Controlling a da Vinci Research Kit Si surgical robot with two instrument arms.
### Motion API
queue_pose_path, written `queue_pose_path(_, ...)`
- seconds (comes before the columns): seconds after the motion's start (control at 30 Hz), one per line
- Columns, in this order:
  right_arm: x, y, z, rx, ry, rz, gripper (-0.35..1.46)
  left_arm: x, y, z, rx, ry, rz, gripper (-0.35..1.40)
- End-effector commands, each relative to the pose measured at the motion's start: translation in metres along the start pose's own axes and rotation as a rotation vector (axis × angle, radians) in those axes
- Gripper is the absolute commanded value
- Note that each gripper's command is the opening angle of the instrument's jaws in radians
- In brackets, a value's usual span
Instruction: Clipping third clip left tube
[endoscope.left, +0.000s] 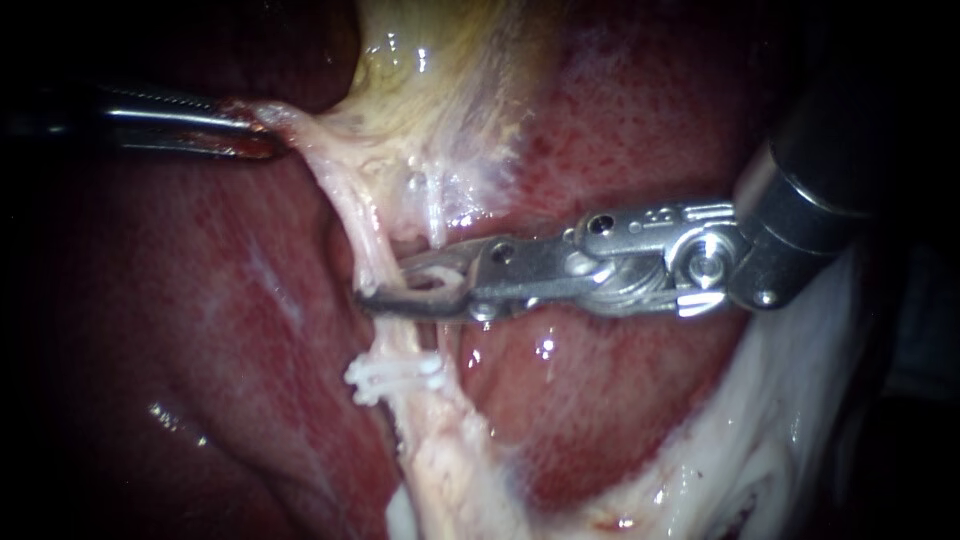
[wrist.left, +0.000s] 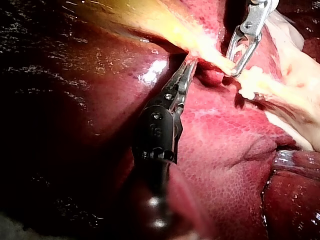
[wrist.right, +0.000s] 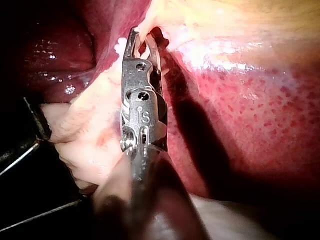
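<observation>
Left tube (endoscope.left: 372, 245) is a pale strand running from the yellowish gallbladder (endoscope.left: 440, 80) down the middle of the endoscope view, w/ red liver (endoscope.left: 620, 400) on both sides. It looks stretched straight.

R instrument (endoscope.left: 400, 288) comes in from the right. Its metal jaws straddle the left tube approx. midway along it, one jaw on each side and both touching it. A clear gap with a white clip in it shows between them, so they're open around the tube. A thinner strand (endoscope.left: 436, 215) just right of the tube drops toward the same jaws; can't tell if it's between them too.

Just below the jaws, white clips (endoscope.left: 395, 375) sit across the tube, two by the look of it. They're close together and not touching the jaws.

L instrument (endoscope.left: 262, 130) enters from the left, slim jaws pressed together on pale tissue (endoscope.left: 300, 135) at the tube's upper end.

L wrist view shows the same grip: jaws closed on the yellowish edge, R instrument's jaw tips meeting the strand just beside them, clips a bit further along. R wrist view: pale tissue between its own jaws, speckled liver beside the shaft.
</observation>
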Motion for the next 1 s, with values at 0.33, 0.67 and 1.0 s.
queue_pose_path(0.33, -0.0004, 0.0006, -0.0005, 0.005, 0.038, 0.011, 0.50, 0.0000, 0.0000, -0.0001, 0.002, 0.000, 0.000, -0.35)
queue_pose_path(0.67, -0.0011, 0.0006, -0.0012, 0.056, 0.055, 0.069, 0.50, 0.0000, -0.0001, -0.0002, 0.001, 0.000, 0.000, -0.35)
queue_pose_path(1.0, -0.0019, 0.0010, 0.0014, 0.148, 0.092, 0.128, 0.50, 0.0000, -0.0001, -0.0002, 0.001, 0.000, 0.000, -0.35)
